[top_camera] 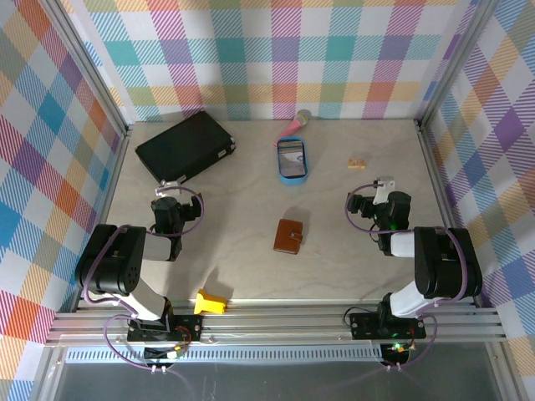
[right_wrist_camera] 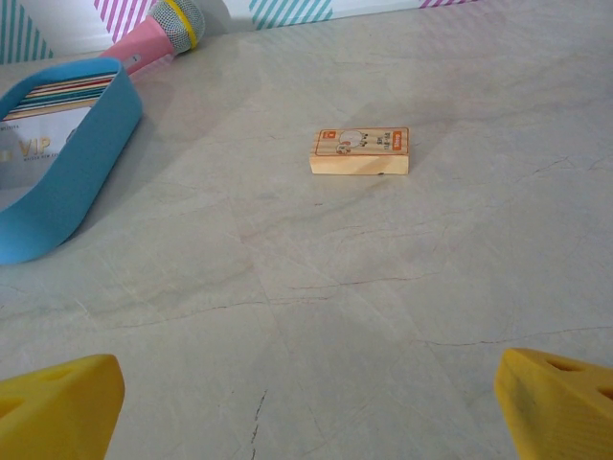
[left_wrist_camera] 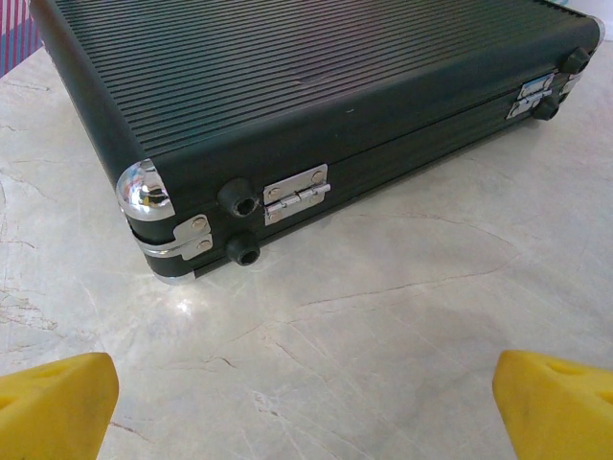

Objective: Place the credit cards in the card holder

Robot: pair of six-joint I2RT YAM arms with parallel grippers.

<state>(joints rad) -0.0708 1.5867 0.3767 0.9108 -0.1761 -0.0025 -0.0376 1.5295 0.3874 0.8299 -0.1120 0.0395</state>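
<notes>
The card holder (top_camera: pixel 289 236) is a small brown wallet, lying closed at the table's middle between the two arms. The credit cards (top_camera: pixel 292 157) lie stacked inside a blue oval tray (top_camera: pixel 292 172) further back; in the right wrist view the cards (right_wrist_camera: pixel 43 144) show at the far left, behind the tray's blue wall (right_wrist_camera: pixel 77 163). My left gripper (top_camera: pixel 170 184) (left_wrist_camera: pixel 306 407) is open over bare table, just in front of a black case. My right gripper (top_camera: pixel 383 185) (right_wrist_camera: pixel 306 407) is open too, with bare table between its yellow fingertips (right_wrist_camera: pixel 57 407).
A large black ribbed case (top_camera: pixel 184 146) (left_wrist_camera: pixel 316 86) lies at the back left. A pink microphone (top_camera: pixel 294 124) (right_wrist_camera: pixel 158 34) rests behind the tray. A small tan block (top_camera: pixel 358 164) (right_wrist_camera: pixel 361 151) sits back right. A yellow plastic piece (top_camera: pixel 209 302) lies at the near edge.
</notes>
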